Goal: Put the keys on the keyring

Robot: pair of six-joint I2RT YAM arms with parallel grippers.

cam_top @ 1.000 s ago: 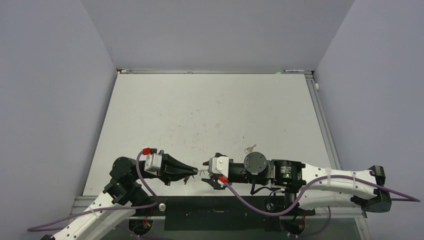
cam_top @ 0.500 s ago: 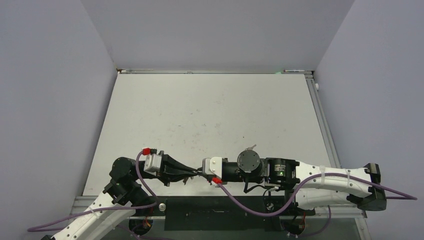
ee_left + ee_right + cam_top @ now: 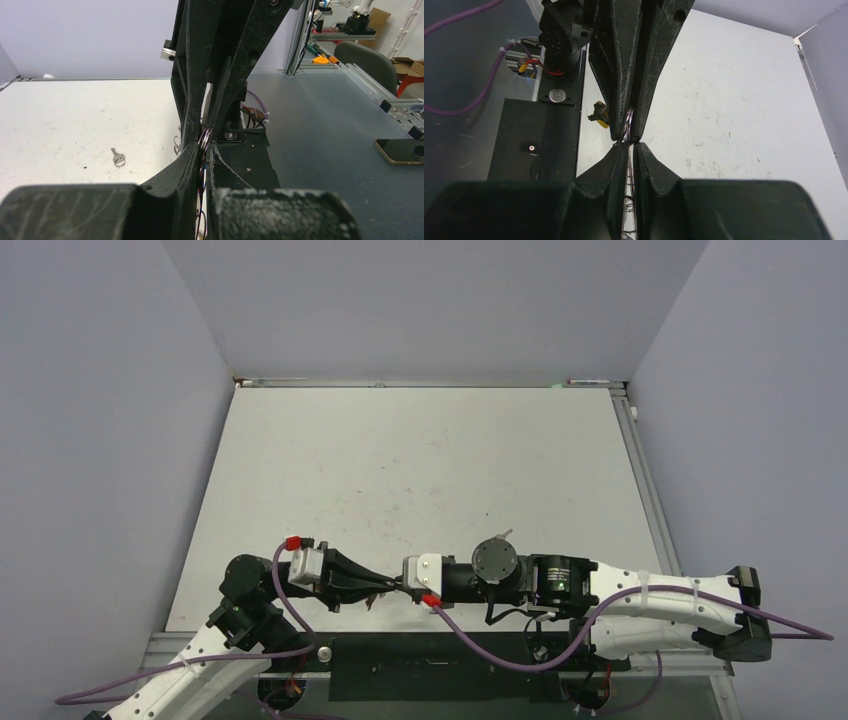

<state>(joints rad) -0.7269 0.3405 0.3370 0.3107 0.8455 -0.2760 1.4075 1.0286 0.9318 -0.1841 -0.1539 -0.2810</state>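
Meanwhile, left gripper (image 3: 384, 586) and right gripper (image 3: 402, 585) meet tip to tip at the near edge of the table (image 3: 420, 460).
Both clench the keyring (image 3: 204, 139) between them; one silver key (image 3: 118, 158) lies loose, farther back and right.

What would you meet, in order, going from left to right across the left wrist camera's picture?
key on the table → ring pinched between the black fingers → phone

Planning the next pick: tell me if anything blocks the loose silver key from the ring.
Nothing visible does. The key lies on bare table, apart from the ring pinched by the left hand and right hand.
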